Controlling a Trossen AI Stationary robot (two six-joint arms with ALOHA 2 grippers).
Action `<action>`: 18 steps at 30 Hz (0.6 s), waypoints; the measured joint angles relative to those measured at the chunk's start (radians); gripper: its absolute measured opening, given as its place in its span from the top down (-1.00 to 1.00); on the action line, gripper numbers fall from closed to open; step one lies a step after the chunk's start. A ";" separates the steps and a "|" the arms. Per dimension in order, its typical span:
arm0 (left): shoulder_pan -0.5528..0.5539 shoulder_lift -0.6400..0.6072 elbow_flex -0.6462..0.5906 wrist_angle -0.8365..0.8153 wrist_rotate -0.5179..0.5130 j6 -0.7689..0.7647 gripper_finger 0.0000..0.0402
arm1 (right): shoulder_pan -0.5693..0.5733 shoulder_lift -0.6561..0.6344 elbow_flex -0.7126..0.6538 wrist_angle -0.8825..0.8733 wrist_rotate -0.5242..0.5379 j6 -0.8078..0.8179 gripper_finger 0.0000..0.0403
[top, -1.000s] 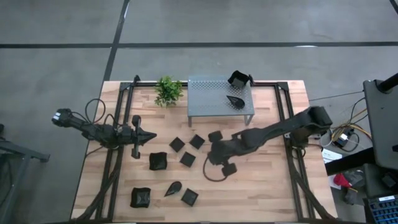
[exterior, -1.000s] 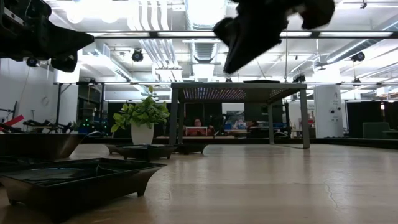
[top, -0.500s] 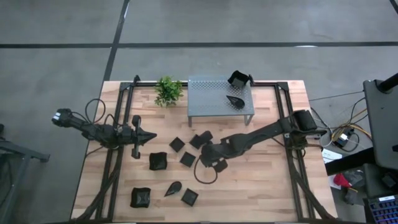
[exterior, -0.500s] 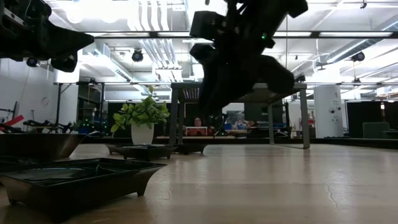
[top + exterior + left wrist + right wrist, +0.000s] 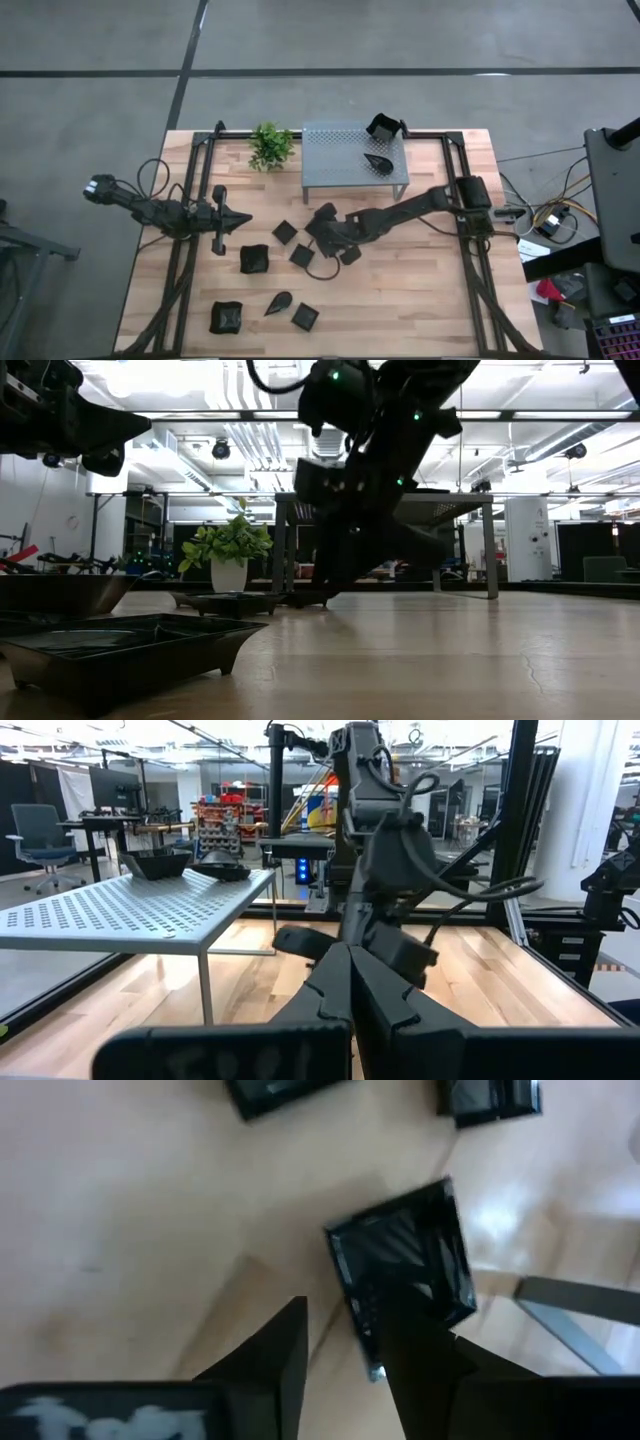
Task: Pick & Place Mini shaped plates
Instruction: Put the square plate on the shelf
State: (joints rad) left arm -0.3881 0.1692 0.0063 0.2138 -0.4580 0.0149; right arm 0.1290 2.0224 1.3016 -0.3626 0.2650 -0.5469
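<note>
Several mini shaped plates, small and black, lie on the wooden table, among them a square one (image 5: pixel 285 232), a deeper one (image 5: pixel 254 259) and a leaf-shaped one (image 5: pixel 279 302). My right gripper (image 5: pixel 322 226) is open and low over the table's middle. In its wrist view, my right gripper (image 5: pixel 340 1355) shows one finger (image 5: pixel 420 1345) in front of a square plate (image 5: pixel 400 1250) and the other beside that plate's edge. Two more plates (image 5: pixel 383 127) (image 5: pixel 378 162) rest on the grey perforated shelf (image 5: pixel 335 165). My left gripper (image 5: pixel 240 218) waits shut above the table's left side. My right gripper points down at the square plate's near edge (image 5: pixel 352 1305), with one finger over the plate and one outside it. Whether either finger touches the plate, I cannot tell.
A small green plant (image 5: pixel 270 146) stands at the far edge, left of the shelf. The shelf's leg (image 5: pixel 570 1315) is close beside the right gripper. Black frame rails (image 5: pixel 185 250) run along both table sides. Bare wood lies at the near right (image 5: pixel 420 300).
My right gripper has moved toward the table's left and far edges and come down close to the tabletop near the shelf. Its fingers have spread apart. The plates have stayed where they were.
</note>
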 joint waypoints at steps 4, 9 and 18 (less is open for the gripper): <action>0.000 0.000 0.000 0.000 0.000 0.000 1.00 | -0.017 0.010 0.000 0.001 0.030 -0.007 0.48; 0.000 0.000 0.000 0.000 0.000 0.000 1.00 | -0.028 0.010 0.000 0.006 0.030 -0.011 0.54; 0.000 0.000 0.000 0.000 0.000 0.000 1.00 | -0.028 0.009 0.000 0.011 0.017 -0.019 0.67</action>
State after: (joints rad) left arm -0.3878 0.1692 0.0063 0.2138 -0.4580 0.0150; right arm 0.1009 2.0315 1.3018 -0.3516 0.2819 -0.5656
